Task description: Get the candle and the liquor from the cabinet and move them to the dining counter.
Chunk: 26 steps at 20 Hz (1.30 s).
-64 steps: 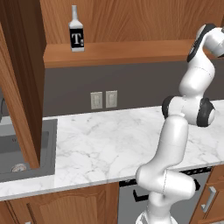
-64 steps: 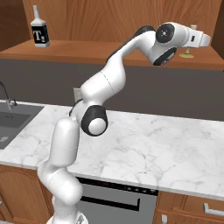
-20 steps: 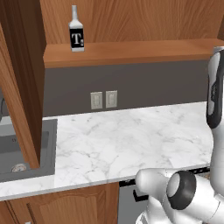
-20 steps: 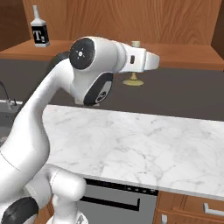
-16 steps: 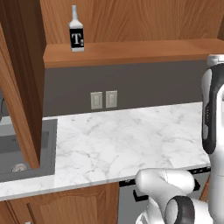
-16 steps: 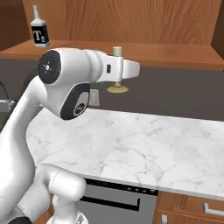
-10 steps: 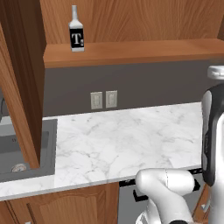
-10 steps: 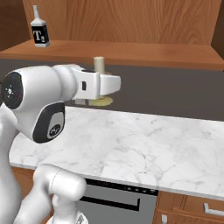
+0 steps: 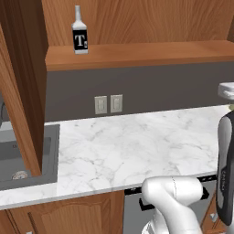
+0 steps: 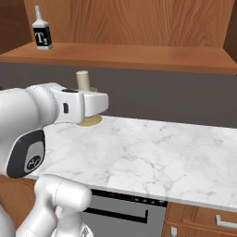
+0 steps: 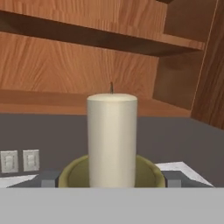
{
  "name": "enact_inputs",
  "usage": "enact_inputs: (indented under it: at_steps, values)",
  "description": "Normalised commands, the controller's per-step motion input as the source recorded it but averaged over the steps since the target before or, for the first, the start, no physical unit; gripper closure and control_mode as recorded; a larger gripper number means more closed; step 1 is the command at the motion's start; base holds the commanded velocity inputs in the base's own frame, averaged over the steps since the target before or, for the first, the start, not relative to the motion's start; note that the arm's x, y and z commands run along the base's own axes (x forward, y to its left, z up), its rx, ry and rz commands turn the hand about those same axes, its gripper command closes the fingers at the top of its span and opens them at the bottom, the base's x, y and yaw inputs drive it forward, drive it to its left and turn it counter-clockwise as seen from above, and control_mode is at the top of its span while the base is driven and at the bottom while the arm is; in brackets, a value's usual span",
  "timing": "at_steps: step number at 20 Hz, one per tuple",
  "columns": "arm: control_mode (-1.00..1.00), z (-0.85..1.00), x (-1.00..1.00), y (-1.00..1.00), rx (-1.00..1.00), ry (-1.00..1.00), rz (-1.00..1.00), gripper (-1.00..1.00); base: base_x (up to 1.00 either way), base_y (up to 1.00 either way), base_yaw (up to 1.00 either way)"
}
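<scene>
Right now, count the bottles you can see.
1. The liquor stands upright on the open cabinet's lower shelf, at its left end, above the marble worktop. Others could be hidden higher in the cabinet, out of frame.

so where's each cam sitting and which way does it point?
Left base view: behind the arm on its left, facing the open cabinet, liquor and marble worktop; white arm links at lower right.
Right base view: behind on the right, same cabinet shelf and worktop; arm crosses from the left, candle at the tool.
Hand view: on the hand, looking along the tool at the gripped candle.
Both base views share the liquor and worktop.
</scene>
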Motion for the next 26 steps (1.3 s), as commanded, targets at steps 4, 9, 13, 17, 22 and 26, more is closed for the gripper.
enact_inputs:
  at_steps: [4,9,13,17,22,26]
  values:
    - [-1.00,-0.06,-0.22,0.22,0.00,0.18,0.16,1.00,0.00,0.00,0.00]
    - [-1.00,-0.21,-0.16,0.26,0.00,0.12,0.13,1.00,0.00,0.00,0.00]
    - [-1.00,-0.11,-0.12,0.14,0.01,0.03,0.02,1.00,0.00,0.00,0.00]
    - [-1.00,-0.04,-0.07,0.17,0.09,0.02,0.00,1.00,0.00,0.00,0.00]
    - [-1.00,0.00,-0.01,0.15,0.15,0.04,0.00,1.00,0.00,0.00,0.00]
    - [-1.00,0.00,0.00,0.13,0.12,0.03,0.00,1.00,0.00,0.00,0.00]
